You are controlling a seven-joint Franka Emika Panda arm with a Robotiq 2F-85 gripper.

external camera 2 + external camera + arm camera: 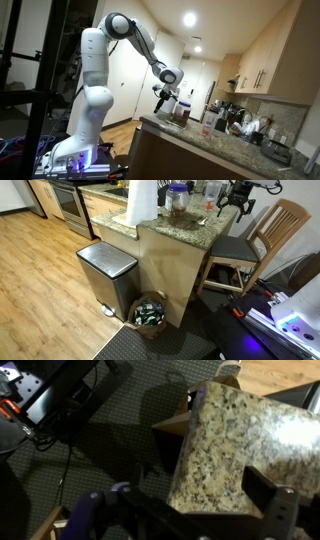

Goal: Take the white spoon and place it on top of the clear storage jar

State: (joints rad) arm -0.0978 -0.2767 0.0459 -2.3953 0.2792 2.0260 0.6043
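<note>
On the granite counter (175, 227) in an exterior view, the clear storage jar (177, 198) with its bluish lid stands just beside a tall white paper roll (143, 202). A thin pale sliver near the counter's front edge looks like the white spoon (199, 222), lying flat and apart from the jar, though it is too small to be sure. The gripper (238, 198) hangs past the counter's end, above a wooden chair (272, 230), and holds nothing. It seems raised so it can travel over the clutter before descending.

Seen from the opposite side in an exterior view, the white arm (125, 25) reaches up and out, with the gripper (163, 98) pointing down above the end of the counter (200, 140). The jar can be picked out here, but the spoon cannot.

Looking down in the wrist view, a corner of the counter (230, 450) sits over dark floor matting. The gripper (180, 518) is released. Its fingers (278, 508) are spread wide at the frame's lower edge, with nothing between them and nothing touched. No spoon appears in this view, so the grasp is likely not yet begun.
</note>
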